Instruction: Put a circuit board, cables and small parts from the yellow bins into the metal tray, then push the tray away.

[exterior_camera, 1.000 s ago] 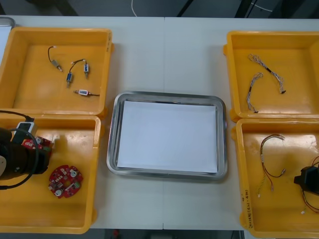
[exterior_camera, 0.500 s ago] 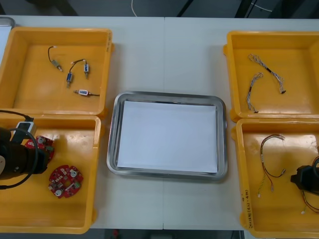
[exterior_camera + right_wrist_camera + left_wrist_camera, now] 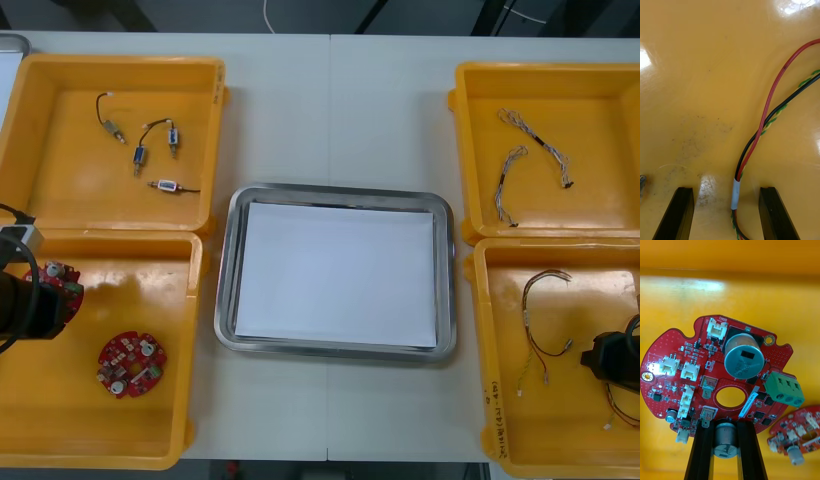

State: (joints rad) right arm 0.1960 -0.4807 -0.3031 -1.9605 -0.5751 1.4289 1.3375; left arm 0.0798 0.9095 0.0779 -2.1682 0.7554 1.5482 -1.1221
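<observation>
My left gripper (image 3: 725,427) is shut on a round red circuit board (image 3: 696,363), its fingers pinching a small grey cylinder at the board's edge. In the front view the held board (image 3: 62,281) hangs over the near left yellow bin (image 3: 120,430), by the left gripper (image 3: 40,300) at the bin's left side. A second red board (image 3: 131,364) lies flat on that bin's floor. My right gripper (image 3: 726,195) is open low in the near right bin (image 3: 560,440), and a red, black and yellow-green cable bundle (image 3: 769,105) runs between its fingers.
The metal tray (image 3: 340,192), white inside, sits mid-table between the bins. The far left bin (image 3: 60,190) holds several small metal parts (image 3: 140,153) with black leads. Twisted cables (image 3: 515,165) lie in the far right bin. A red and yellow cable (image 3: 540,320) lies beside the right gripper (image 3: 617,360).
The left gripper has shut on the circuit board and lifted it almost straight up off the bin floor. The right gripper has stayed open in its bin, barely shifting.
</observation>
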